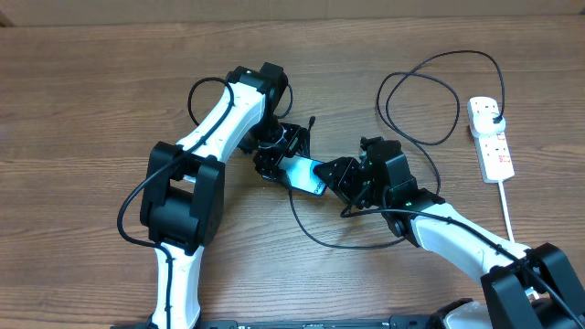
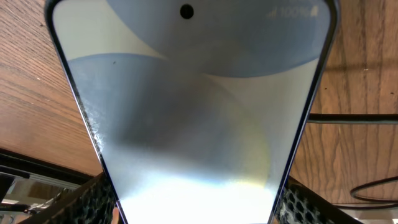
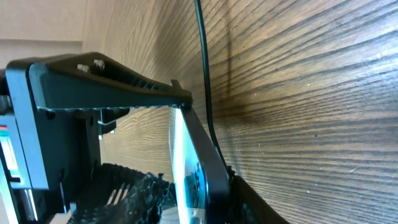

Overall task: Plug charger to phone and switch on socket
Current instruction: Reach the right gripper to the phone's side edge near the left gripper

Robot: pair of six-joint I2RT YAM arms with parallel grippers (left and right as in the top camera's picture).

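The phone (image 1: 306, 174), with a light blue screen, is held above the table at the centre. My left gripper (image 1: 279, 155) is shut on its lower end; the screen (image 2: 193, 112) fills the left wrist view between the fingers (image 2: 196, 202). My right gripper (image 1: 334, 178) is closing on the phone's other end, seen edge-on (image 3: 196, 162) between its fingers (image 3: 186, 199). The charger's black cable (image 1: 311, 233) loops over the table under the phone, and its plug (image 1: 494, 114) sits in the white socket (image 1: 491, 137) at the far right. The connector tip shows just beyond my left gripper.
The socket's thick white cord (image 1: 507, 210) runs toward the front right. Cable loops (image 1: 425, 142) lie between the right arm and the socket. The cable also shows on the wood in the left wrist view (image 2: 354, 116) and in the right wrist view (image 3: 204, 62).
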